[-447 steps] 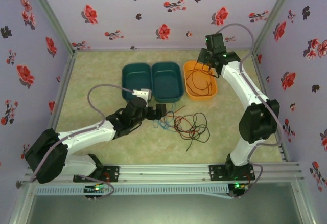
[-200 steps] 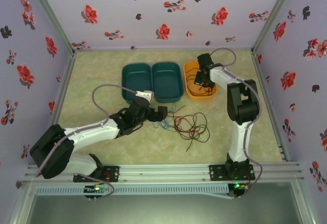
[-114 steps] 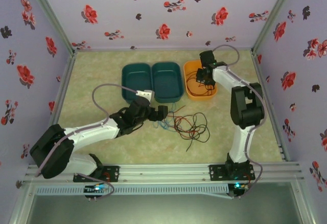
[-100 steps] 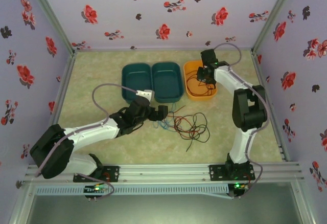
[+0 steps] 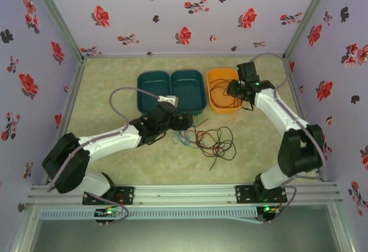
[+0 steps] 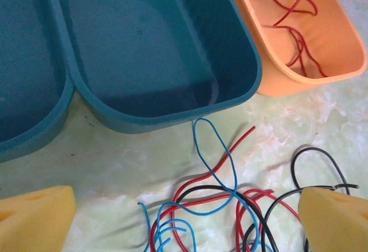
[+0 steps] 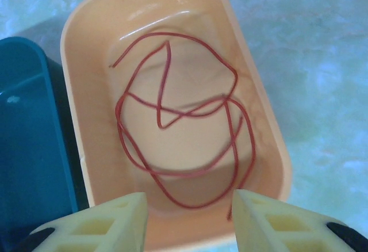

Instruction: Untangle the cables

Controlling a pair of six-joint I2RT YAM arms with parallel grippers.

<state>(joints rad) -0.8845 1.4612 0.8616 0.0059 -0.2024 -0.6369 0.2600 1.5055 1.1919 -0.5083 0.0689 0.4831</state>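
- Cables [image 5: 211, 140] lie in a messy pile of red, black and blue on the table [image 5: 109, 85], just in front of the tubs.
- Seen from the left wrist, the cables [image 6: 230, 195] cross over each other, and one blue loop comes up close to the wall of a teal tub [image 6: 172, 117].
- One red cable [image 7: 184, 119] lies by itself inside the orange tub [image 7: 261, 108], curled in loose loops.
- The two teal tubs [image 5: 171, 88] sit side by side, and the orange tub [image 5: 225, 112] sits right next to them, on their right.
- The left gripper [image 5: 184, 122] hangs low at the left edge of the pile. Its yellow fingers [image 6: 34, 217] are spread very wide, and it holds nothing (the cables just lie on the table between them).
- The right gripper [image 5: 234, 88] is over the orange tub. Its pale fingers [image 7: 276, 220] are partly apart and hold nothing, with the red cable lying flat in the tub below them.
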